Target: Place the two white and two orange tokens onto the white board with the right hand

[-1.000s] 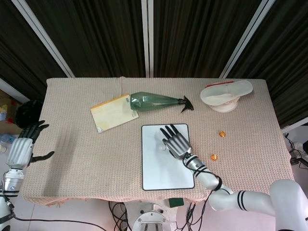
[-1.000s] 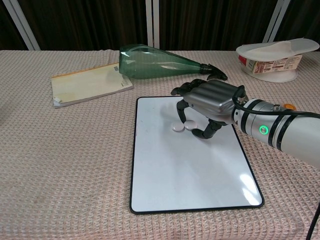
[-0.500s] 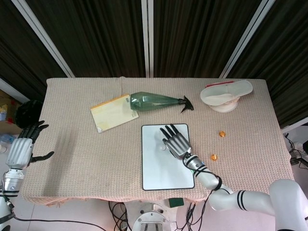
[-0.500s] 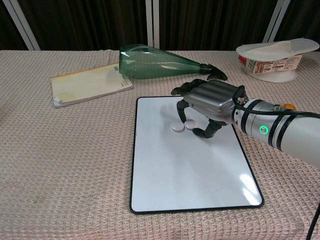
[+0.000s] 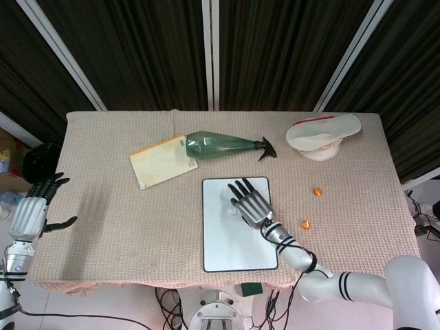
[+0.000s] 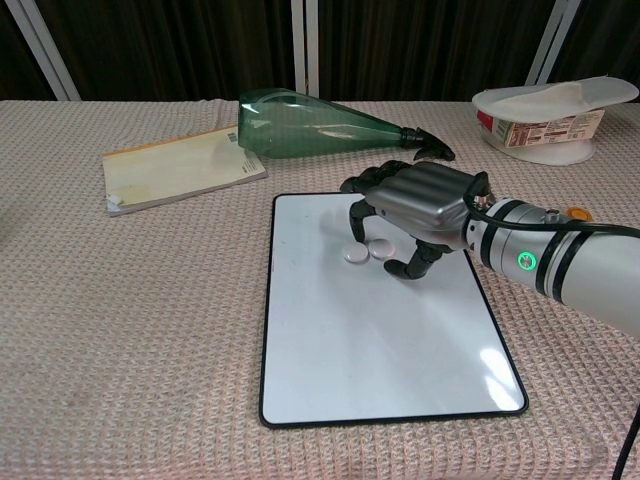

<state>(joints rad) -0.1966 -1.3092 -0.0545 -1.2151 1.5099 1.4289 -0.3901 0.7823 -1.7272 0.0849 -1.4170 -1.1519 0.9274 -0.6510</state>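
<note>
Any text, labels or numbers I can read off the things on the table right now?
None can be read as words.
White container: a red and white printed label on its side, print too small and blurred to read.
Yellow notebook: a small dark mark like a barcode near its far corner, unreadable.
Green bottle, white board: no text visible.
</note>
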